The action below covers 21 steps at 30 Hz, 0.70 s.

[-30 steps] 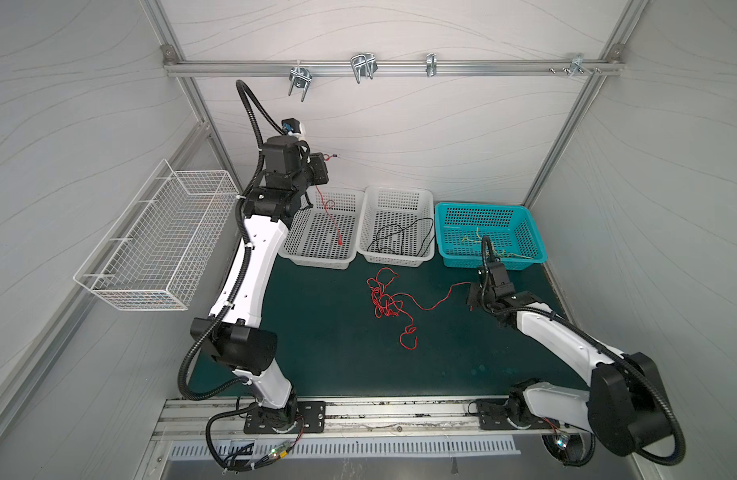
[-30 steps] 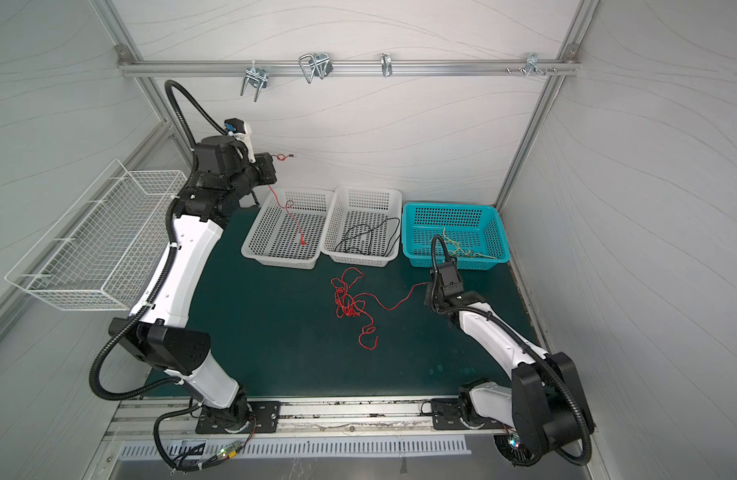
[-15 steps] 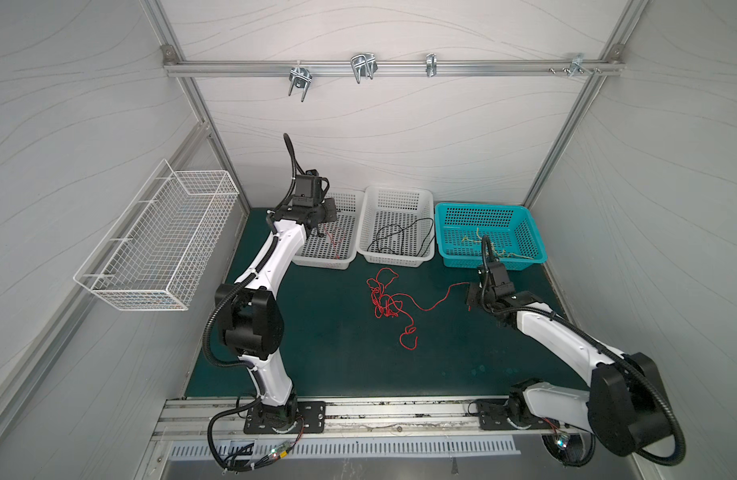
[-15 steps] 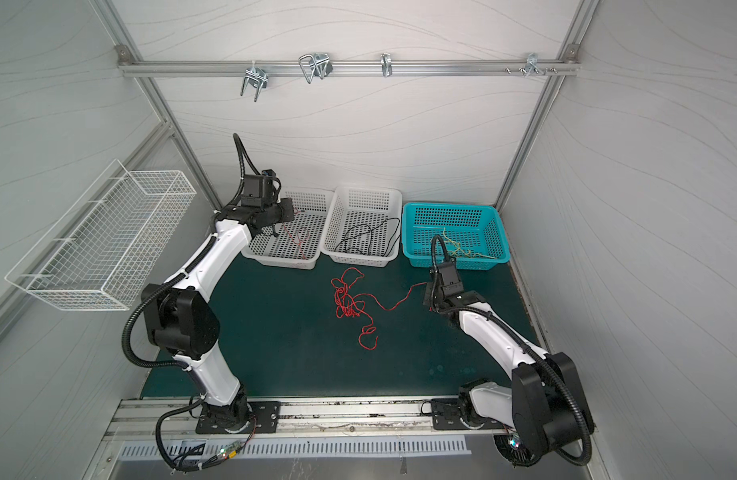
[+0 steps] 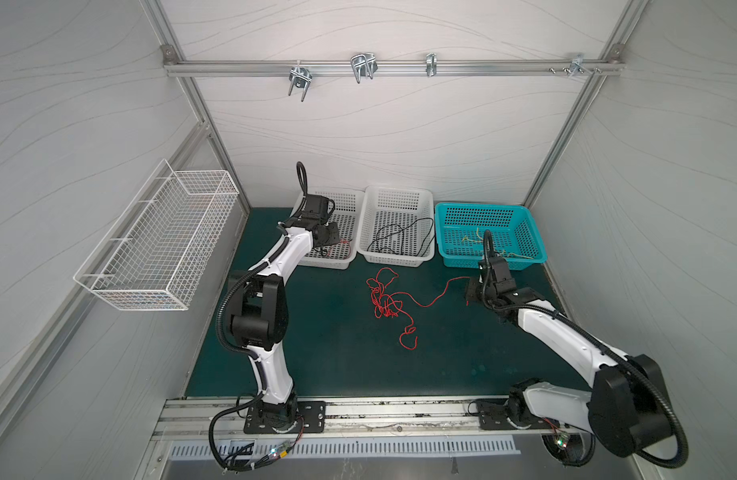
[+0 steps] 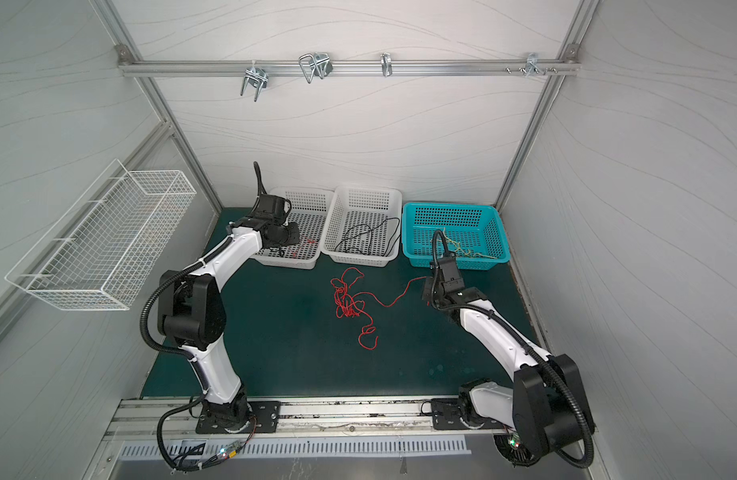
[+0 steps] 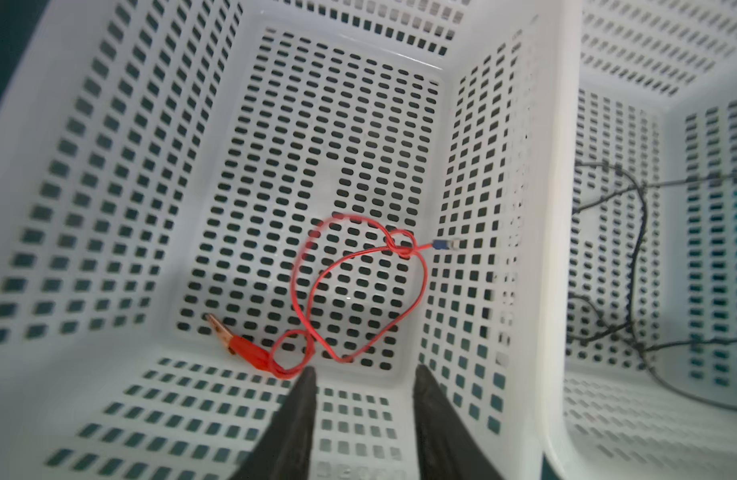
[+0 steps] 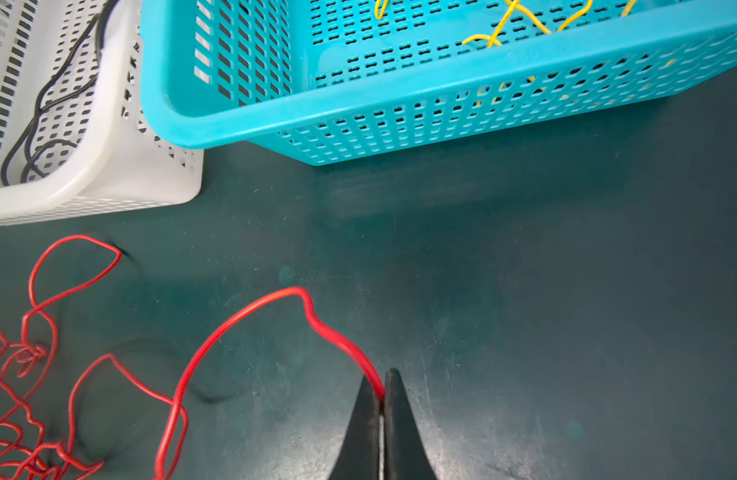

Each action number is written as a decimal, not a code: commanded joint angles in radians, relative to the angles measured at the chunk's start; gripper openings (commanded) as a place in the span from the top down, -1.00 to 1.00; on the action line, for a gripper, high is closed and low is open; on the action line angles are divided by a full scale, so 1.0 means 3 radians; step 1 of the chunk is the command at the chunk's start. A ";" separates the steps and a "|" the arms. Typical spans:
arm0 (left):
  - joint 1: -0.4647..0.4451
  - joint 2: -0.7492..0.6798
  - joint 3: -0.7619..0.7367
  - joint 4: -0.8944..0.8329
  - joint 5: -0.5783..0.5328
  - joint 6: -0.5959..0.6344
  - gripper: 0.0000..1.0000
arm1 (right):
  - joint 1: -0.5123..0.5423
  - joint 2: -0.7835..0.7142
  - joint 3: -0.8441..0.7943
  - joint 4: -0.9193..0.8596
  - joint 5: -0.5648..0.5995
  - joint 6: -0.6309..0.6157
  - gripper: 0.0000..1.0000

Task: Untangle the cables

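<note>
My left gripper (image 7: 360,384) now stands open over the left white basket (image 7: 549,232), having dropped from high above it a second ago. The short red cable (image 7: 360,286) it carried lies loose on the basket floor near the front wall, clip end (image 7: 234,343) beside my fingertips (image 7: 306,380); judged delivered. My right gripper (image 8: 382,392) stays pinched shut on an end of the red cable tangle (image 5: 385,301), which rests unmoved at the middle of the green mat (image 5: 325,353). Black cable (image 5: 400,239) sits in the middle white basket (image 5: 396,259), yellow cable (image 5: 491,247) in the blue basket (image 5: 481,208). Judgement: only the tangle remains.
</note>
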 commanded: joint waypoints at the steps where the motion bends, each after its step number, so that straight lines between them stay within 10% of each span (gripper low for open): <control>1: -0.0026 -0.0159 -0.0036 0.0097 0.0052 -0.0001 -0.16 | 0.0021 -0.0022 0.0083 -0.0098 0.0014 0.0029 0.96; 13: -0.0646 -0.0808 -0.0562 0.0374 -0.0137 0.0312 -0.30 | 0.0023 -0.0171 0.0116 -0.0130 0.0011 -0.0294 0.26; 21: -0.0980 -0.1231 -0.1102 0.0668 -0.0055 0.0296 -0.30 | 0.0151 -0.0454 -0.0035 0.0422 -0.1079 -0.0588 -0.19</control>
